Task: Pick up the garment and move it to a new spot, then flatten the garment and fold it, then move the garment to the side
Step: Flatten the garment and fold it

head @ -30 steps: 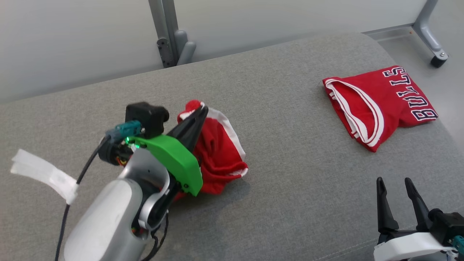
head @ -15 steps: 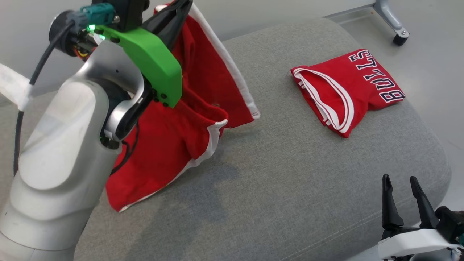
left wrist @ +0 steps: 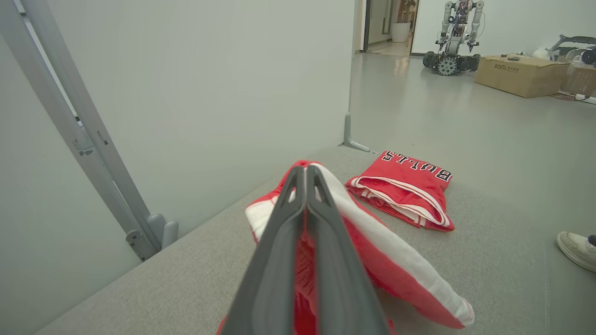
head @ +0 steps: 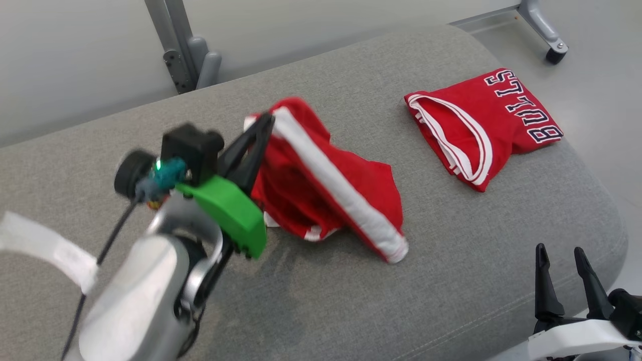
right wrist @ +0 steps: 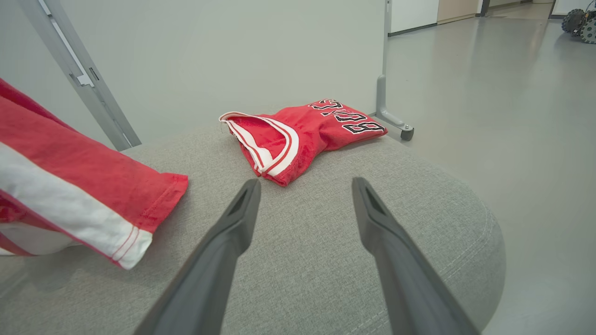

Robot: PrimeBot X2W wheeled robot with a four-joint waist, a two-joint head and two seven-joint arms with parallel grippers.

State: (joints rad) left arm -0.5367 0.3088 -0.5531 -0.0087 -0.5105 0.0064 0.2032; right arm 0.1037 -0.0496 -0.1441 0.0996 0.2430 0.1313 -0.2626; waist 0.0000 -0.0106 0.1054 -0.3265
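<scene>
The garment is red with a broad white stripe. It hangs bunched from my left gripper over the grey cushion, one end trailing toward the right. My left gripper is shut on the garment's far upper edge, raised over the cushion; in the left wrist view the closed fingers pinch red cloth, and the garment drapes away to the right. My right gripper hovers open and empty at the cushion's near right edge. In the right wrist view that gripper sits right of the garment, apart from it.
A second red garment lettered BULLS lies folded at the cushion's far right. A grey metal frame post stands behind the cushion, a caster foot at the far right. A person's shoe is on the floor.
My left gripper lifted the bunched garment high, then came back down; the garment now hangs from the gripper, swung out to the right over the cushion. The head camera shifted. The right gripper stayed open.
</scene>
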